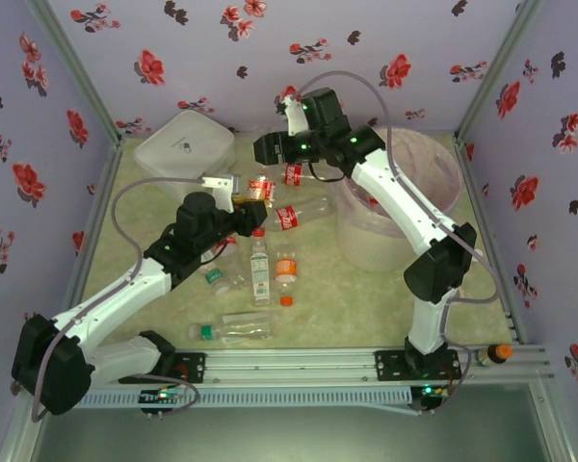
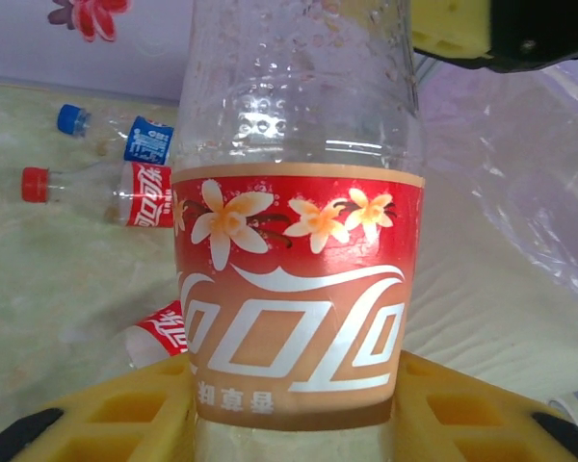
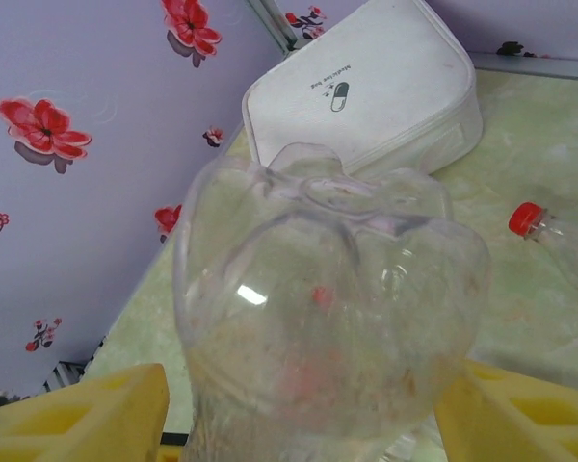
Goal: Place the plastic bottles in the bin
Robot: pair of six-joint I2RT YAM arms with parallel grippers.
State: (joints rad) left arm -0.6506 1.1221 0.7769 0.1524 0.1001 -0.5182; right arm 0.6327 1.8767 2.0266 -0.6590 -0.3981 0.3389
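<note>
My left hand (image 1: pixel 233 192) pinches the red-label bottle (image 2: pixel 289 289) across its labelled middle, yellow pads (image 2: pixel 125 414) pressed against opposite sides. I judge the grip sits there because that band is the straightest, stiffest part and is least likely to buckle or slip. The top view puts this bottle between the white case (image 3: pixel 366 96) and the bin (image 1: pixel 441 159), so the carry should be a short swing to my right. My right hand (image 3: pixel 299 423) has its yellow fingers (image 3: pixel 77 414) on either side of the same bottle (image 3: pixel 328 308), lumpy base towards the wrist camera. I cannot tell whether they press on it or stand just off it. That hand hangs beside the bin's left edge, not yet over the opening. The bin, lined with a pinkish bag, stands at the far right of the tabletop (image 1: pixel 366 298). It is wide enough that a drop should need little aiming. The loose bottles (image 1: pixel 233 330) lie on their sides in front of my arms.
</note>
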